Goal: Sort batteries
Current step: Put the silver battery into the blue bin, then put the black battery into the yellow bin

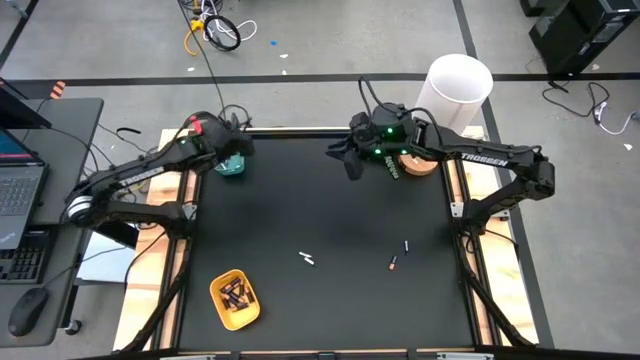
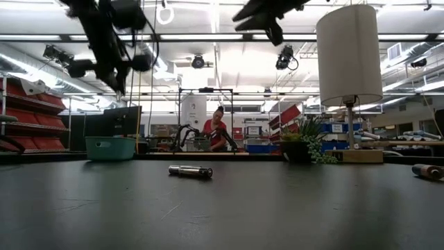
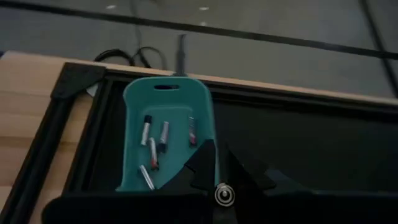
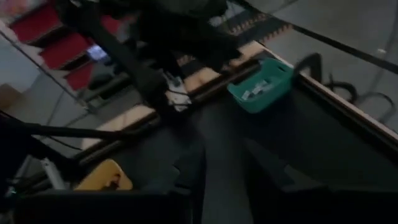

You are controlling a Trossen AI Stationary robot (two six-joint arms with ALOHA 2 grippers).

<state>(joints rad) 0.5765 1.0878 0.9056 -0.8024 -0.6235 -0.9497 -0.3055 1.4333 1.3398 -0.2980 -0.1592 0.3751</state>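
While both arms hang raised over the far end of the black counter (image 1: 320, 210), the sorting job lies split across its surface. Nearest the front edge, the yellow oval tray (image 1: 234, 299) sits at the left corner holding a cluster of dark batteries (image 1: 238, 293). Farther in, loose cells rest on bare counter: two pale batteries (image 1: 307, 259) near the centre, a dark one with an orange end (image 1: 393, 263) to their right, and another dark one (image 1: 406, 245) just beyond that. From table height, two slim batteries lie on their sides mid-counter, well below and apart from both end effectors.

At the far left corner, the teal rectangular tray (image 3: 165, 140) holds several silvery and dark cells (image 3: 155, 144). The left end effector (image 1: 236, 152) hovers directly above this tray; its fingers (image 3: 205, 162) meet at their tips over the tray's near rim, closed on nothing visible. The right end effector (image 1: 352, 160) hangs near the far edge's middle, well away from every loose battery; its fingers (image 4: 189, 168) stand apart, open and empty.

Beyond the counter stand a white cylindrical lamp shade (image 2: 348, 54), a small potted plant (image 2: 305, 147), and, deep in the room, a person in red (image 2: 216, 129).
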